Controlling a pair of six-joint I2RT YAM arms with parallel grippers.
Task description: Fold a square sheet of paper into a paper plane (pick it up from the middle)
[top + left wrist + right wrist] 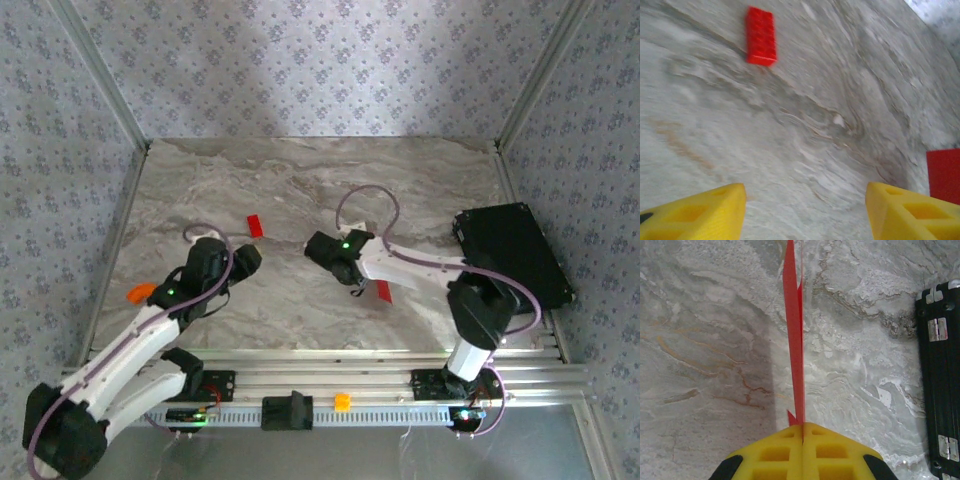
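Grey-veined marble tabletop (300, 170) between floral-patterned bluish walls (320, 60) (a pale light patch on the rear one)

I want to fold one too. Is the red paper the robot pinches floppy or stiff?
Probably light and thin: the paper looks like a sliver edge-on in the right gripper. Likely fairly stiff when folded, since it sticks straight out from the shut jaws without drooping. It may crease easily, pinched at one end.
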